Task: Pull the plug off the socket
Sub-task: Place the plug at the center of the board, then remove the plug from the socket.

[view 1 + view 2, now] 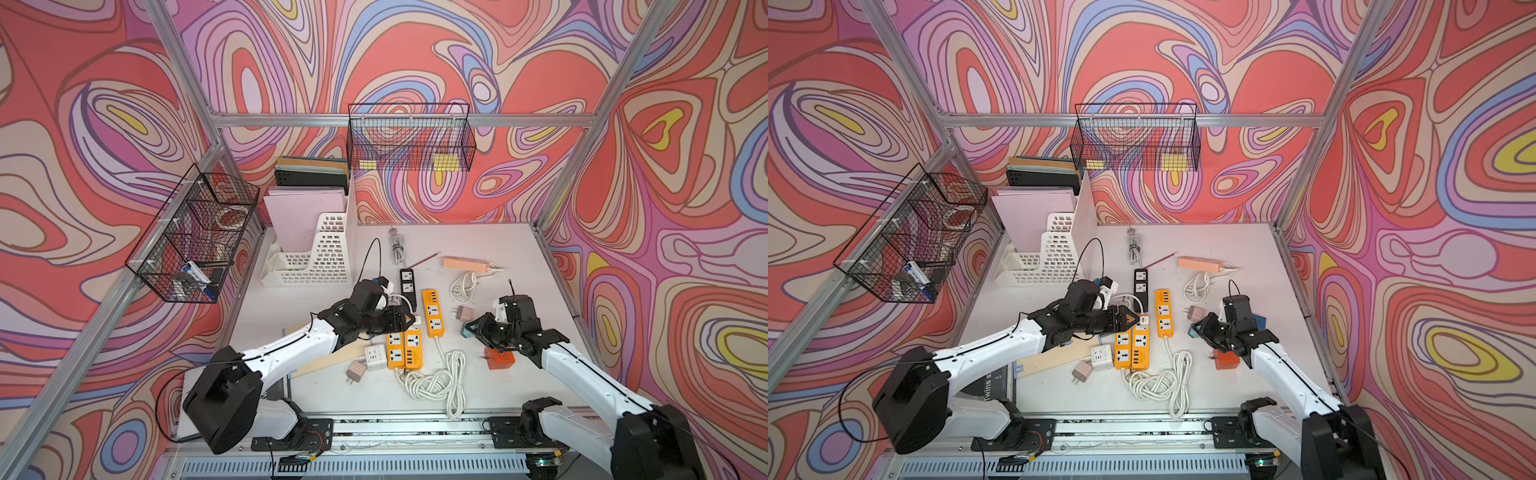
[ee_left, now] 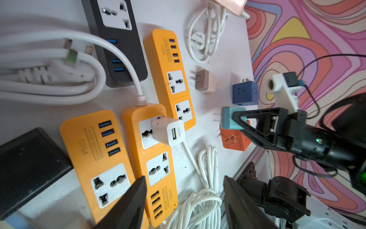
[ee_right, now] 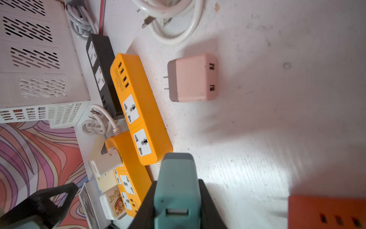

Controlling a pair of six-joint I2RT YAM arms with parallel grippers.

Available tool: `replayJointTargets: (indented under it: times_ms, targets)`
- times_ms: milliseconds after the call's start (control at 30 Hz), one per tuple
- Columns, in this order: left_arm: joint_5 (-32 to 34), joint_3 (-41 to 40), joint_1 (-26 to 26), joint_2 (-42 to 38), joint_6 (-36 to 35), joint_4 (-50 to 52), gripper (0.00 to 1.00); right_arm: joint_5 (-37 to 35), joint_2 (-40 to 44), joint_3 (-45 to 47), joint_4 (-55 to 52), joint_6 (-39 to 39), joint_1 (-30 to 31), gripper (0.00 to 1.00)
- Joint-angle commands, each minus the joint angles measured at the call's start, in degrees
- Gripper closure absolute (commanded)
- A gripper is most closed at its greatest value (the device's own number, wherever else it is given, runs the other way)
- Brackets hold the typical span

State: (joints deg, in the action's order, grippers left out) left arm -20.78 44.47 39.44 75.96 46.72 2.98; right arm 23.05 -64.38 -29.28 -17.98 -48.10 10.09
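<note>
The left end effector [image 2: 184, 178] hung with its fingers apart, gripping nothing, above the orange power strip [image 2: 146, 111], where a white charger [image 2: 168, 131] sat plugged into a socket. The right end effector [image 3: 177, 181] was clamped on a teal charger [image 2: 230, 118], prongs bare, over the surface [image 1: 519, 395].

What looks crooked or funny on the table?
The white charger sits straight in its socket on the middle orange power strip, fully plugged in. The right gripper is also clutching a teal charger. Nothing looks spilled or broken.
</note>
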Motion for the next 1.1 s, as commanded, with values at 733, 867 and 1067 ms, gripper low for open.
replayJointTargets:
  times_ms: [733,867,1067]
  targets:
    - [13.1,-9.9,-0.4,-11.1,5.0,-4.1,0.36,8.3,4.0,-8.0,3.7,11.3,-2.7,0.38]
    - [12.9,-11.9,-2.1,-10.2,7.7,-6.6,0.34,10.0,2.9,-3.9,18.0,-1.3,4.5,0.42]
    - [8.2,-13.9,-6.1,-7.7,11.2,-7.4,0.35,-9.7,-10.6,-15.0,6.8,1.3,23.9,0.40]
